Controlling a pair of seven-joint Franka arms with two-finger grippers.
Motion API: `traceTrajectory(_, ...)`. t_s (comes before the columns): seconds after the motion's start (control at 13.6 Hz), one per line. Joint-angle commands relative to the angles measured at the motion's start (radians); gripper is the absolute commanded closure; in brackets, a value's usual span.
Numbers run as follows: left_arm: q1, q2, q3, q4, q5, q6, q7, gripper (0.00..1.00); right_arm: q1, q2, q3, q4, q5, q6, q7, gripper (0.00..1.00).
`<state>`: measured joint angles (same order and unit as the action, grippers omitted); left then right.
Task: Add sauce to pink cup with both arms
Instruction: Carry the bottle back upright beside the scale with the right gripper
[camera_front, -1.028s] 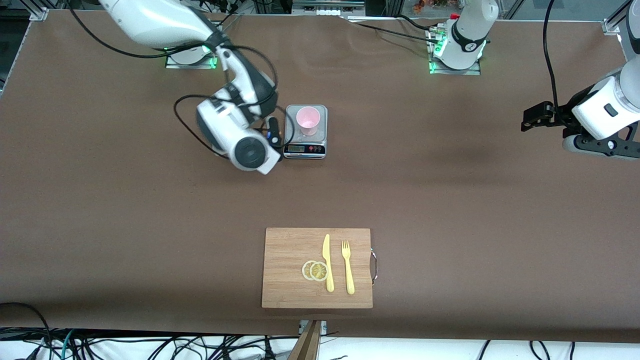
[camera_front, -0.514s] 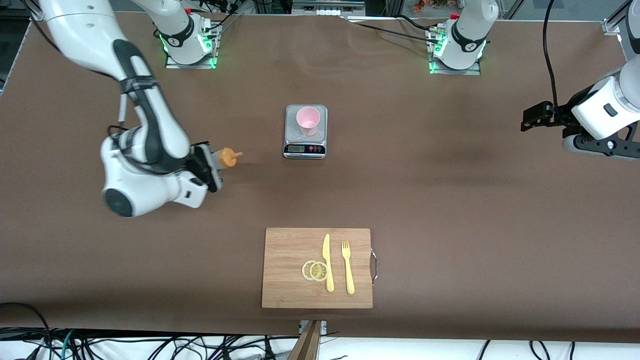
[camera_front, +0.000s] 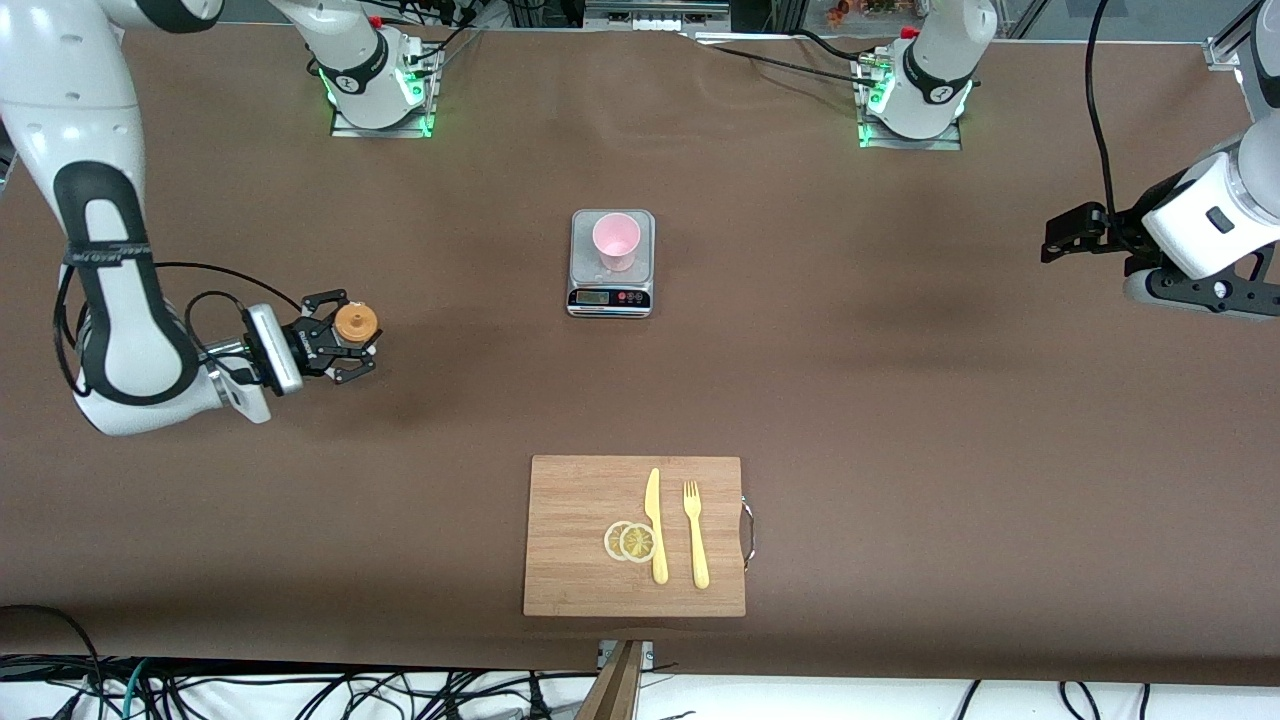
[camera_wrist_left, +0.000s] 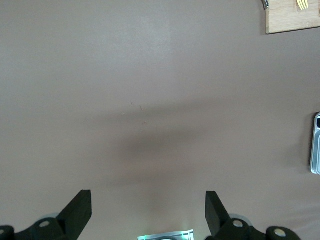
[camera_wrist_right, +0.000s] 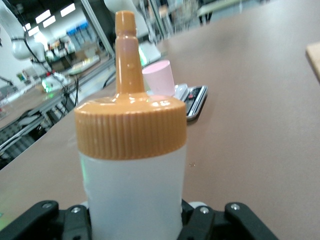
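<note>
Brown bench (camera_front: 900, 400) is carrying a scale (camera_front: 611, 263) toward its robot-side edge, and a wooden board (camera_front: 580, 535) is sitting at its camera-side edge.

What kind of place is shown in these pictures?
Probably a robotics lab: two arms bolted to a brown table, loose cables along its edge, and staged props such as a scale and cutting board.

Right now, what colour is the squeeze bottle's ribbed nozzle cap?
Orange, on the translucent whitish squeeze bottle; clearest in right wrist view.
</note>
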<state>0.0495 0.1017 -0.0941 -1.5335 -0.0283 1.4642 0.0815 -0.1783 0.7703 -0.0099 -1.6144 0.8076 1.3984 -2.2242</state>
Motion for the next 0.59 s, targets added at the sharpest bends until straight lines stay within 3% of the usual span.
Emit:
traceTrajectory(0.0,-0.007,0.023,-0.001,0.049,0.016,-0.018,0.015,0.0,-0.036,0.035,-0.005,-0.012,0.044,-0.042,-0.138,1.0)
traceTrajectory(0.29,-0.005,0.023,-0.001,0.049,0.016,-0.018,0.017,0.0,-0.06,0.11,-0.034,-0.022,0.116,-0.104,-0.283,1.0)
traceTrajectory(0.37,-0.005,0.023,-0.001,0.049,0.016,-0.018,0.017,0.0,-0.06,0.112,-0.036,-0.022,0.114,-0.105,-0.29,0.85)
traceTrajectory(0.44,-0.005,0.023,-0.001,0.049,0.016,-0.018,0.017,0.0,-0.06,0.113,-0.039,-0.022,0.107,-0.11,-0.288,0.33)
traceTrajectory(0.51,-0.005,0.023,-0.001,0.049,0.016,-0.018,0.017,0.0,-0.06,0.116,-0.041,-0.021,0.098,-0.111,-0.287,0.0)
